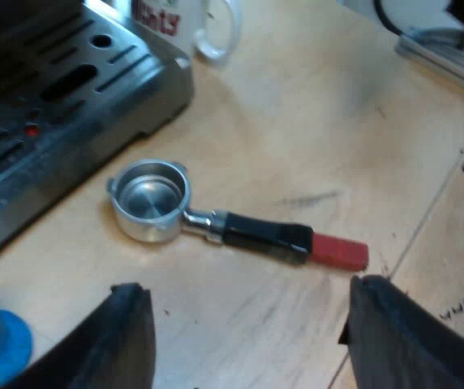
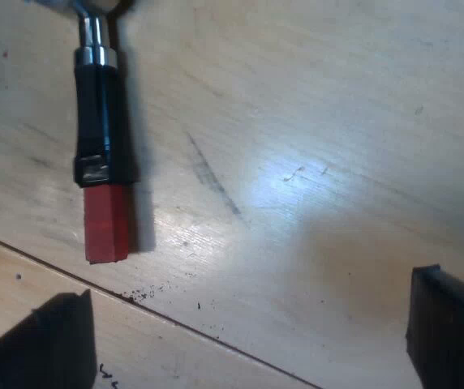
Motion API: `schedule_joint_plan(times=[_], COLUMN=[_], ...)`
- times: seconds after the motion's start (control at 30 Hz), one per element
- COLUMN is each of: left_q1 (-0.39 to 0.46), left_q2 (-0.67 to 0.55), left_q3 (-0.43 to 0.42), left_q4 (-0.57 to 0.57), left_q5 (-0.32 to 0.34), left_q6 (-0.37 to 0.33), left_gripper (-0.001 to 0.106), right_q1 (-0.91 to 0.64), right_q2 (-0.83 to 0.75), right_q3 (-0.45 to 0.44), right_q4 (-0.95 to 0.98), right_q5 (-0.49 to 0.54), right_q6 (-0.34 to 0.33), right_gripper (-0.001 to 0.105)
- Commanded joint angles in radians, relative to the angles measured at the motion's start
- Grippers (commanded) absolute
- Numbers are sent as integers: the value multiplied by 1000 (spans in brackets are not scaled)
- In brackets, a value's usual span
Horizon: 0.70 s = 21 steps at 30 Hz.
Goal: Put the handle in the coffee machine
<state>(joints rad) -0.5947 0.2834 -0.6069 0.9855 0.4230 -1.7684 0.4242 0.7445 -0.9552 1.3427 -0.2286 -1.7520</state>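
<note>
1. Left wrist view: the holder (image 1: 224,227) is seen loose on the counter (image 1: 313,121) beside the espresso machine (image 1: 62,105); the left hand (image 1: 250,284) is held released above it.
2. Right wrist view: the right hand (image 2: 252,284) is held released near the holder's red end (image 2: 106,223).

Left pincer (image 1: 250,290), two matte black fingers (image 1: 122,340) (blunt, wedge-shaped tips), right pincer (image 2: 244,296) alike

A white mug (image 1: 175,24) with red lettering and a blue tamper (image 1: 5,348) stand well apart on the wooden bench (image 1: 313,121).
</note>
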Motion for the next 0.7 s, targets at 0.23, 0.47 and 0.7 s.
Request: schedule_joint_plan(times=[0.23,0.47,0.7], left_q1=[-4,-4,-4], left_q2=[26,29,29], left_q3=[-7,-7,-7], left_q4=[-24,-21,-21], left_q5=[-20,24,44], left_q6=[80,175,181], left_gripper=[55,55,55], right_q1=[217,307,347], right_q2=[78,176,284], right_q3=[-11,-11,-11], right_q4=[-91,-137,-181], right_q5=[133,165,172], right_q6=[119,204,232], right_gripper=[78,78,78])
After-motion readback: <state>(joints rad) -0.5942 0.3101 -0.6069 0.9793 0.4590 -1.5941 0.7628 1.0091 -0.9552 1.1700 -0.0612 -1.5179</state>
